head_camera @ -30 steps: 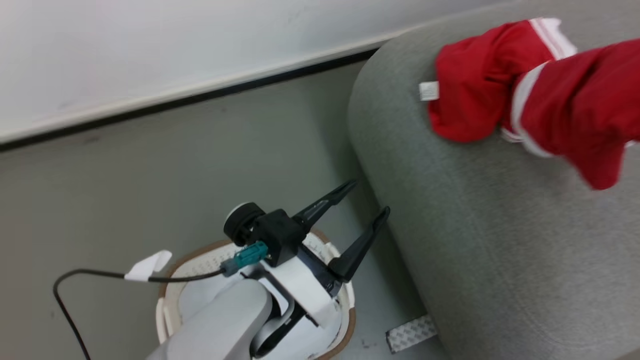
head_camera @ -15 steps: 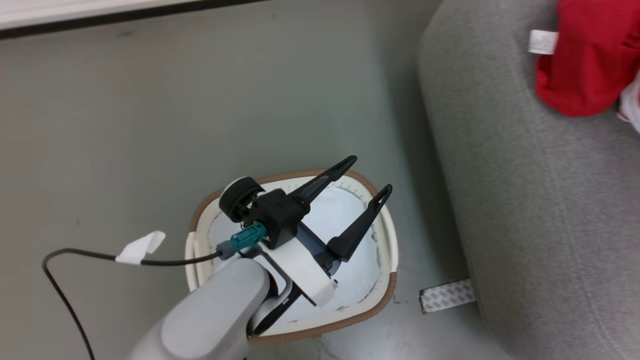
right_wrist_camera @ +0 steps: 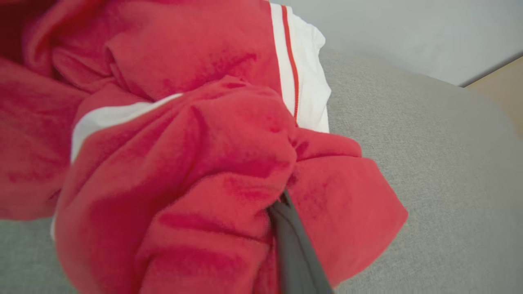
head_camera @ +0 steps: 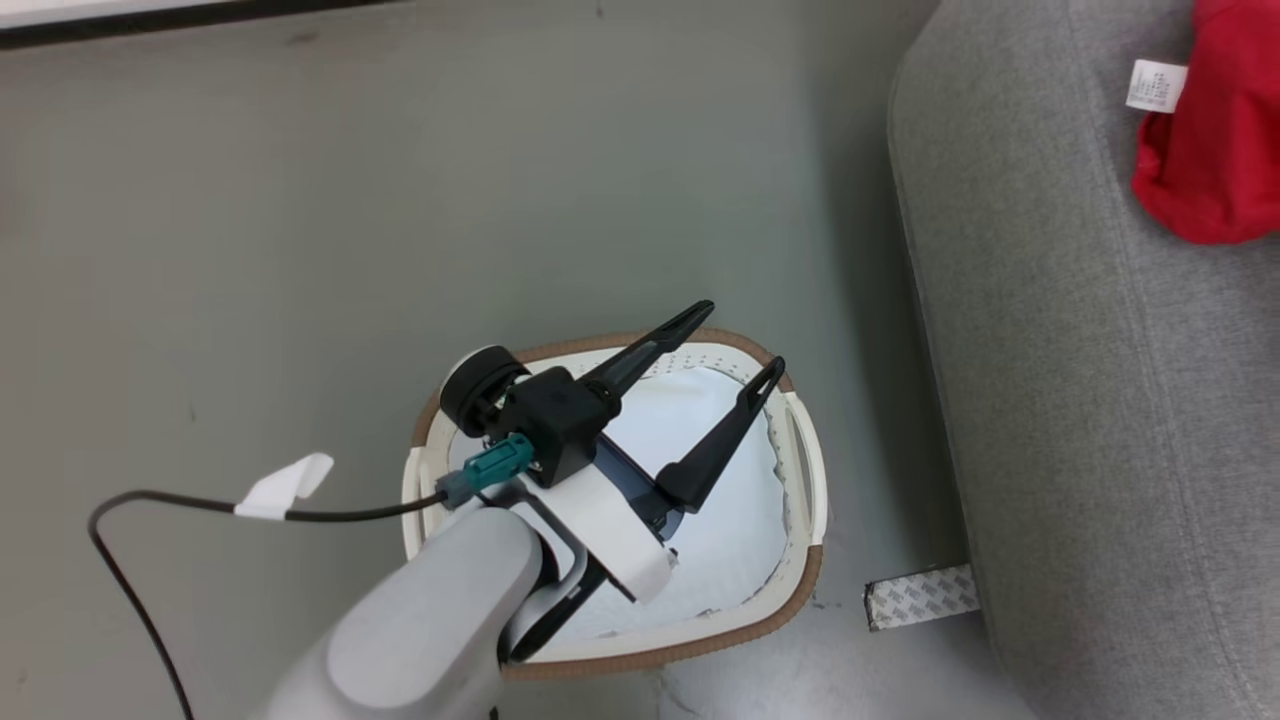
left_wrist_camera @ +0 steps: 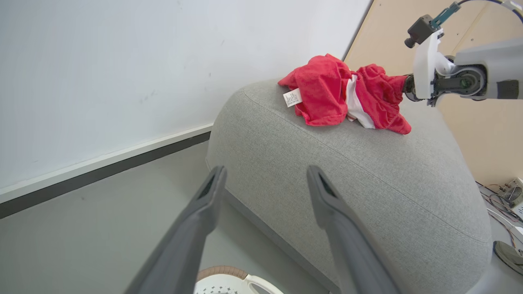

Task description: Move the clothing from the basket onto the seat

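Note:
Bright red clothing (left_wrist_camera: 327, 92) with white panels and a small white label (head_camera: 1157, 85) lies bunched on top of the large grey seat (head_camera: 1100, 450). My right gripper (right_wrist_camera: 284, 196) is shut on the clothing (right_wrist_camera: 184, 163); one dark finger (right_wrist_camera: 296, 249) runs into the folds and the other is hidden by fabric. The cream basket (head_camera: 812, 480) with its brown rim stands on the floor beside the seat and holds a pale bluish-white sheet (head_camera: 725, 500). Above the basket hangs my left gripper (head_camera: 742, 336), open and holding nothing, and in its own wrist view its fingers (left_wrist_camera: 212, 192) point toward the seat (left_wrist_camera: 367, 175).
A white wall with a dark baseboard (left_wrist_camera: 102, 171) runs behind the grey floor. A strip of patterned tape (head_camera: 920, 597) lies at the foot of the seat. A black cable with a white tag (head_camera: 285, 488) trails from my left wrist. Loose electronics (left_wrist_camera: 510, 190) sit beyond the seat.
The head camera has swung down and left, so the basket now shows whole and the clothing sits at the top right corner. My left gripper stays open above the basket.

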Robot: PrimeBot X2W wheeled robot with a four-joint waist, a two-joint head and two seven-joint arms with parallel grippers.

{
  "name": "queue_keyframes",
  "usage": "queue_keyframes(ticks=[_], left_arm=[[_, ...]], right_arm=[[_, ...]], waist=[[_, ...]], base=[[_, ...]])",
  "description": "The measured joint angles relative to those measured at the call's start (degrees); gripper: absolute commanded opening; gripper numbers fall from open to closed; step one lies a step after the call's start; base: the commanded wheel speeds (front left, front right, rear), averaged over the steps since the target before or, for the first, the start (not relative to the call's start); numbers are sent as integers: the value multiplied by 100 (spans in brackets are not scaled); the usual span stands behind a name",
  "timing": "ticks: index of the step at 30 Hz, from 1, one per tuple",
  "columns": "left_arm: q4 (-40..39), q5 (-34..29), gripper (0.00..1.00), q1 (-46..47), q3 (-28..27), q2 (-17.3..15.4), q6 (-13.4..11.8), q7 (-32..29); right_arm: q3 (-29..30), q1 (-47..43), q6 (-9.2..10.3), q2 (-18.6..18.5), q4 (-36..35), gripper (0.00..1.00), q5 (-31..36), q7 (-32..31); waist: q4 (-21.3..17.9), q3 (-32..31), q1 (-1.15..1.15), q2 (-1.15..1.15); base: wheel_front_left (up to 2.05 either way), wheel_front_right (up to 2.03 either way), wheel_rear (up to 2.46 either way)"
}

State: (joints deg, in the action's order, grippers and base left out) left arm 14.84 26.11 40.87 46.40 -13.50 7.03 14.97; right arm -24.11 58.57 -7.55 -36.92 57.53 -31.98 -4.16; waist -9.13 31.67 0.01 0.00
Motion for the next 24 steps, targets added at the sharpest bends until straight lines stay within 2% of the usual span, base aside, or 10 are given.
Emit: queue_keyframes(ticks=[5,11,18,24], left_arm=[[33,14,100,-121,-114,25,1,8],[53,37,100,-431,-275,41,1,9],[69,78,100,-854,-500,48,-8,10],[44,94,100,-1221,-703,64,-40,10]], right_arm=[[-430,-21,0,-65,-102,100,-248,-108],[-1225,-408,-1,-134,-589,100,-715,-248],[-2056,-948,-1,-557,-1172,100,-1441,-764],[-2472,-1235,-1,-1007,-1703,100,-1896,-940]], waist=[[-64,-232,0,0],[-220,-698,-1,0],[-413,-1353,-1,0],[-501,-1868,-1,0]], base=[[0,0,0],[0,0,0],[0,0,0],[0,0,0]])
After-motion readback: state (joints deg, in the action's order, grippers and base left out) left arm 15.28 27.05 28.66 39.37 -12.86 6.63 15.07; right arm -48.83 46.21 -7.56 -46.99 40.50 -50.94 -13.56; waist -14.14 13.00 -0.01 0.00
